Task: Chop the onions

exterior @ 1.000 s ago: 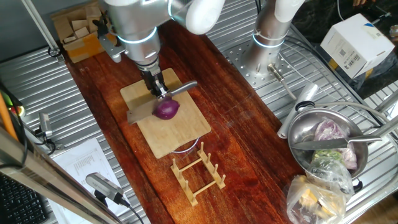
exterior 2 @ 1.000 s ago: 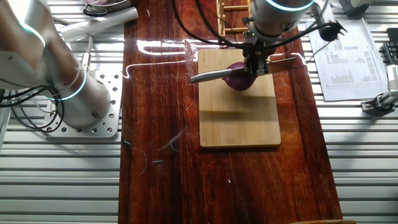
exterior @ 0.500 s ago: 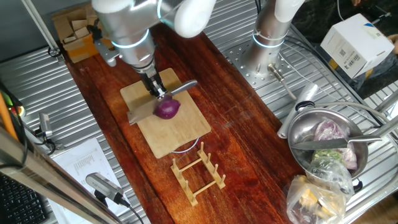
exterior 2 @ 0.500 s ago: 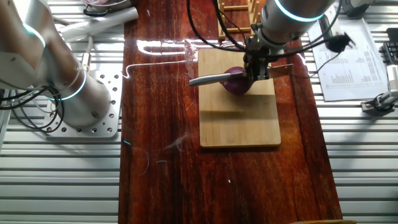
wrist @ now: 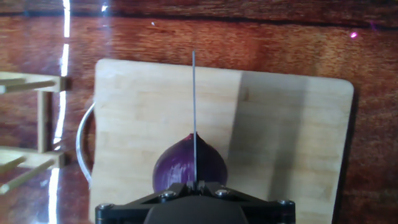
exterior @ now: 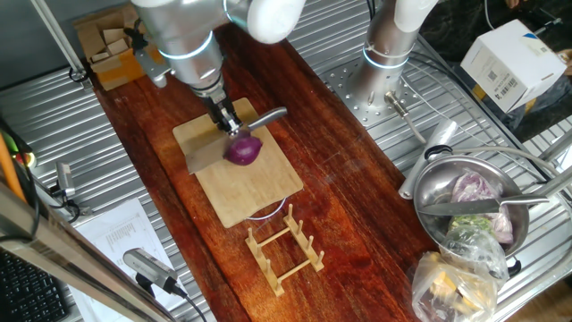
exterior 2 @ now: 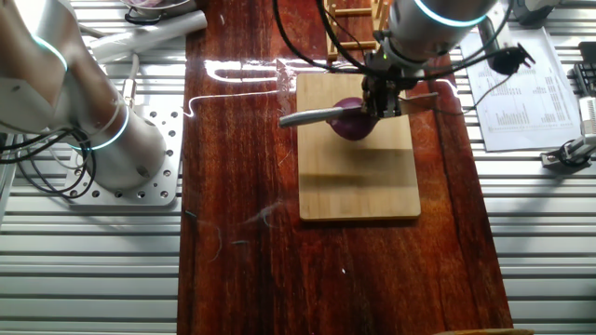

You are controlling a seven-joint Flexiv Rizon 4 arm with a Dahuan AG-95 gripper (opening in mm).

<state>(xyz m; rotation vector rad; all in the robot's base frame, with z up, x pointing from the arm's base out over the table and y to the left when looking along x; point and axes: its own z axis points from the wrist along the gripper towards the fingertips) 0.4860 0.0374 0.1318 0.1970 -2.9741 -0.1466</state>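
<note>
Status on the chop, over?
Gripper shut on knife. Blade edge-on across red onion, onion whole on bamboo board. Nothing blocking.

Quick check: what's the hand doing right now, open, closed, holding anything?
Hand: closed on the knife, blade edge-on in the red onion on the cutting board.

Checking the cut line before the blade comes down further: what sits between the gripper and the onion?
Only the knife: the gripper holds it, and in the hand view its blade edge runs straight into the middle of the onion.
</note>
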